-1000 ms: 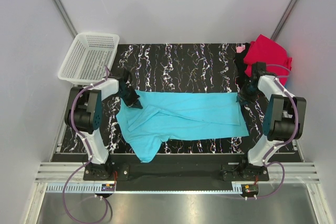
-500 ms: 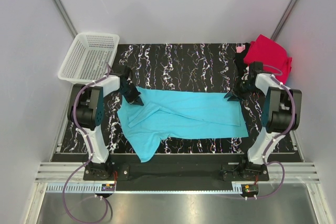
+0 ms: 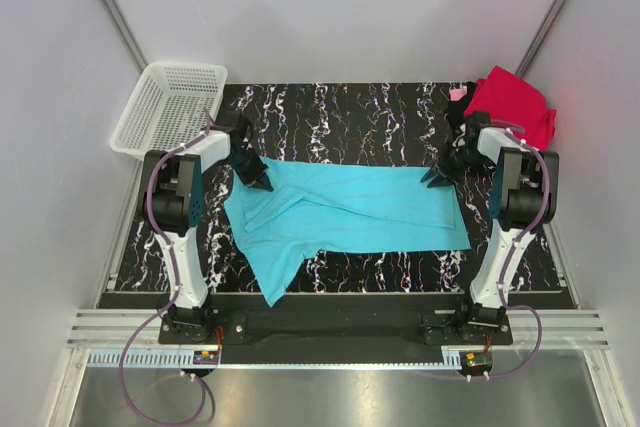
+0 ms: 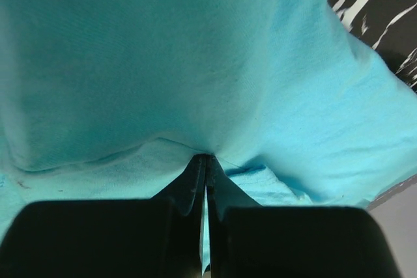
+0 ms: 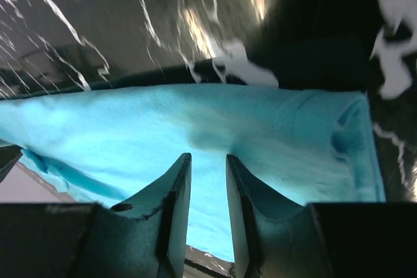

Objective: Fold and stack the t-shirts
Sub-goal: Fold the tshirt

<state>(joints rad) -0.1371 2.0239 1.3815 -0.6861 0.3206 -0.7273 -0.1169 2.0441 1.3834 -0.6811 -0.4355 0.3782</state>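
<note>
A turquoise shirt point(image 3: 350, 212) lies spread on a black marbled surface point(image 3: 340, 107). The left fingers point(image 4: 189, 187) are clenched on its far left edge; the right fingers point(image 5: 172, 193) stand parted over its far right corner. A white basket point(image 3: 165, 107) sits far left, and a red shirt point(image 3: 510, 102) is heaped far right.

White mesh basket point(image 3: 135, 119) at far-left corner of black white-veined tabletop point(image 3: 350, 117); aluminium rail point(image 3: 110, 327) along near edge.

"What sort of place is it?"

"A robotics lab cell. Plain white panel walls point(image 3: 330, 7) box in a black, white-veined marble-pattern tabletop point(image 3: 350, 107), with the left white-and-black robot arm point(image 3: 185, 247) and the right one point(image 3: 505, 247) mounted near the grey metal rail point(image 3: 330, 357)."
</note>
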